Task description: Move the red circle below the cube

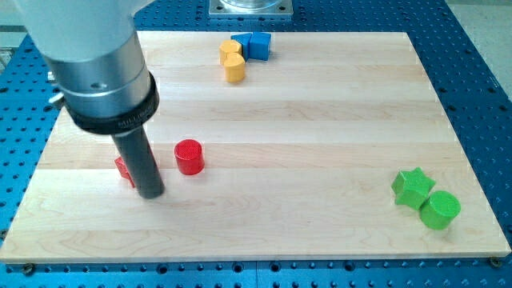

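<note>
Standing over the pale wooden board (pixel 320 120), I take the red cylinder-shaped circle block (pixel 190 156) as my marker. Farthest toward the view's left of it, a second red block (pixel 122 169) peeks out from behind the dark rod, mostly hidden, so its shape cannot be told. The rod comes down from the arm's grey housing (pixel 88 48), and my tip (pixel 151 193) rests on the board just left of the red circle and slightly nearer the view's bottom, close beside it but not touching. The arm carries no claw, only this rod, so nothing is released, clenched or grasped. Up toward the view's top and a little right of the red circle, well apart from it, a yellow block with rounded lobes (pixel 233 62) sits near a blue cube (pixel 254 46), the cube on its right. Far right of the red circle, near the view's bottom, a green star block (pixel 413 187) touches a green cylinder (pixel 439 210)
</note>
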Action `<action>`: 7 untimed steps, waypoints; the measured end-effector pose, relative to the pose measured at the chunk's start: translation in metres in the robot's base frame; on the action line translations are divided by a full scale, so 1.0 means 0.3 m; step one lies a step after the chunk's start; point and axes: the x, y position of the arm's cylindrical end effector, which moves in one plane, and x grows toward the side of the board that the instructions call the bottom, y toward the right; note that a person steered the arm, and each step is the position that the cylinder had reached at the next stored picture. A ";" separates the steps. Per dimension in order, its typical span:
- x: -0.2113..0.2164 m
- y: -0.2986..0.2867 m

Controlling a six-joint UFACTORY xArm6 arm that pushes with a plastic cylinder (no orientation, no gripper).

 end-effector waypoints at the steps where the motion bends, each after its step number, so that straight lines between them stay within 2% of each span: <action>1: -0.150 0.174; 2: -0.194 0.200; 3: 0.055 0.151; 4: -0.128 0.272; 5: -0.296 0.513; 6: -0.454 0.605; 7: -0.551 0.638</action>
